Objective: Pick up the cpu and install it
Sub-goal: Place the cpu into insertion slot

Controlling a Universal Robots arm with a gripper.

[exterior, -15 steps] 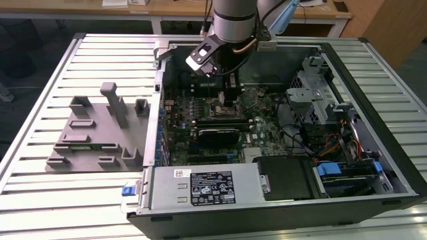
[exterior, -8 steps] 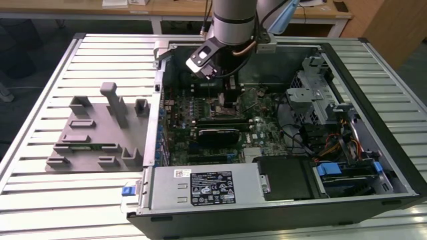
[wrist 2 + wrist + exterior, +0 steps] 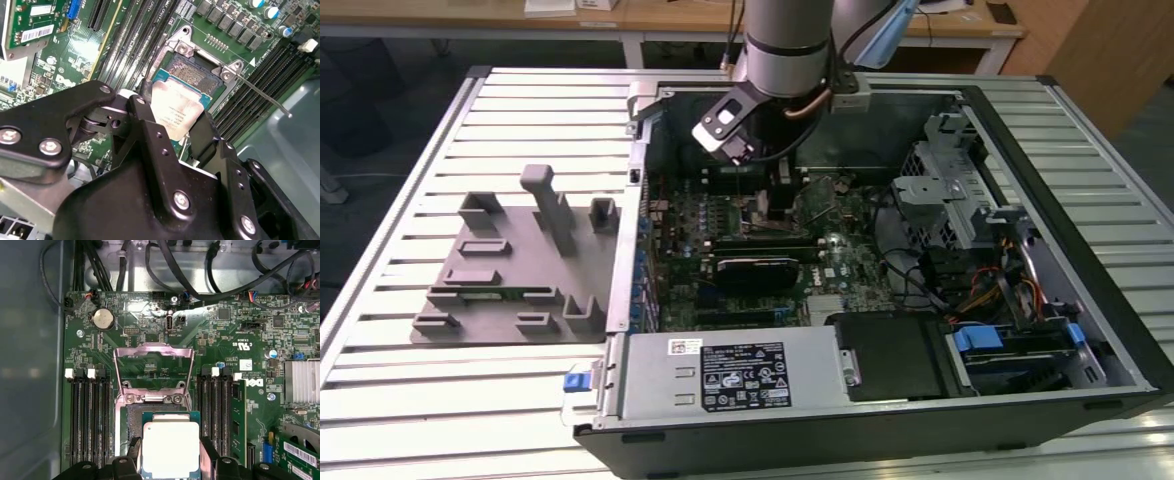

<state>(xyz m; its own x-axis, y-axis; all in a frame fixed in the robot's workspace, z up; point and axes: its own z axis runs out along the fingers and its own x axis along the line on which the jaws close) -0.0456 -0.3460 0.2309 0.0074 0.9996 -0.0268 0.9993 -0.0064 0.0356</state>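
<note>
Two black fingers (image 3: 146, 114) of the gripper (image 3: 175, 127) are closed on opposite edges of the cpu (image 3: 176, 107), held between them over the open socket (image 3: 192, 75), whose load frame (image 3: 150, 350) is raised just beyond the fingertips.

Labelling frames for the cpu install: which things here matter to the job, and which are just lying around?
Job: cpu; gripper clamped on it; open socket.
Lying about: grey holder tray; coin battery; power supply.
</note>
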